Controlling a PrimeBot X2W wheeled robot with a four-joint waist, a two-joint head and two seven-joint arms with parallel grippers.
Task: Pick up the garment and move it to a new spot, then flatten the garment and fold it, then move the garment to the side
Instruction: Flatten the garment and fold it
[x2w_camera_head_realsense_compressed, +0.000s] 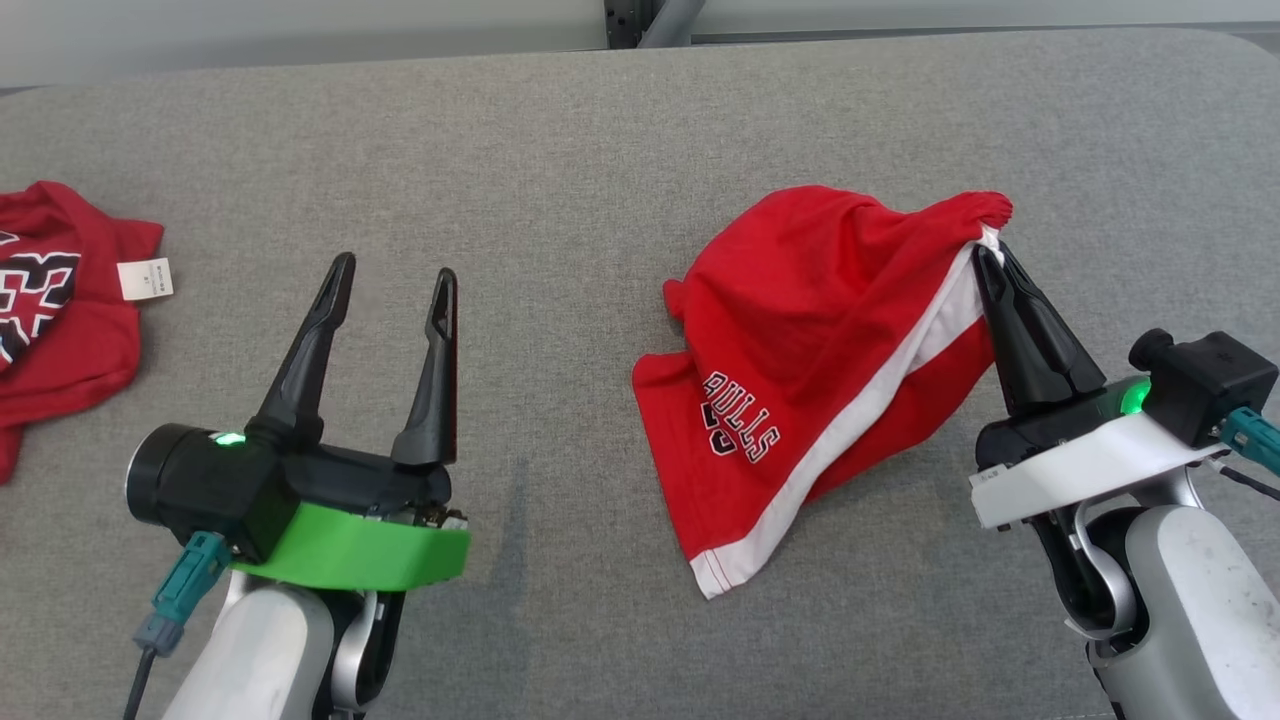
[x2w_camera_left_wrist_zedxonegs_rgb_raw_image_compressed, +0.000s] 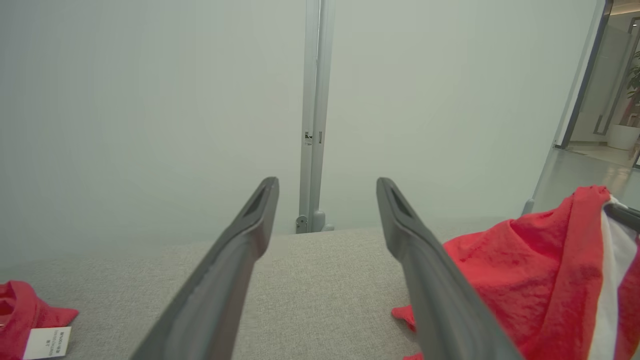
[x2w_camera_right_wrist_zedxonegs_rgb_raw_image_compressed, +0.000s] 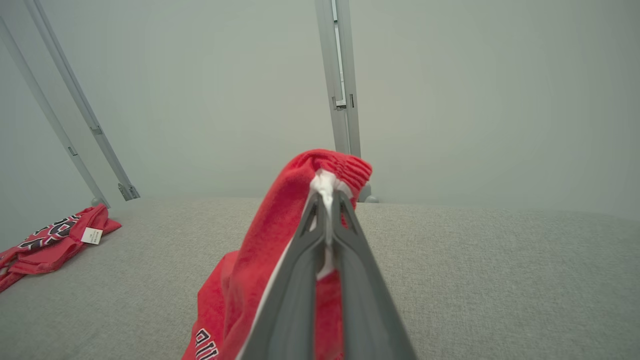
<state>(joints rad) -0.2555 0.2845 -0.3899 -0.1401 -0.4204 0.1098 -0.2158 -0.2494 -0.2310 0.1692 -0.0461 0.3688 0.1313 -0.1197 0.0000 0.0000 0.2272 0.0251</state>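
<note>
The garment (x2w_camera_head_realsense_compressed: 800, 370) is a pair of red shorts with a white side stripe and "BULLS" lettering. It lies crumpled on the grey padded table (x2w_camera_head_realsense_compressed: 560, 140) right of centre. My right gripper (x2w_camera_head_realsense_compressed: 990, 250) is shut on the garment's gathered waistband at its upper right corner and holds that corner raised; in the right wrist view the garment (x2w_camera_right_wrist_zedxonegs_rgb_raw_image_compressed: 280, 225) drapes over the closed gripper (x2w_camera_right_wrist_zedxonegs_rgb_raw_image_compressed: 326, 197). My left gripper (x2w_camera_head_realsense_compressed: 395, 275) stands open with nothing between its fingers, left of the garment. In the left wrist view the garment (x2w_camera_left_wrist_zedxonegs_rgb_raw_image_compressed: 540, 280) lies to the right of the open gripper (x2w_camera_left_wrist_zedxonegs_rgb_raw_image_compressed: 327, 187).
A second red garment (x2w_camera_head_realsense_compressed: 55, 300) with a white tag lies at the table's left edge, seen also as a red garment (x2w_camera_right_wrist_zedxonegs_rgb_raw_image_compressed: 55, 240) in the right wrist view. A pale wall with a metal post (x2w_camera_left_wrist_zedxonegs_rgb_raw_image_compressed: 312, 115) stands behind the table. A doorway (x2w_camera_left_wrist_zedxonegs_rgb_raw_image_compressed: 610, 100) opens at the far right.
</note>
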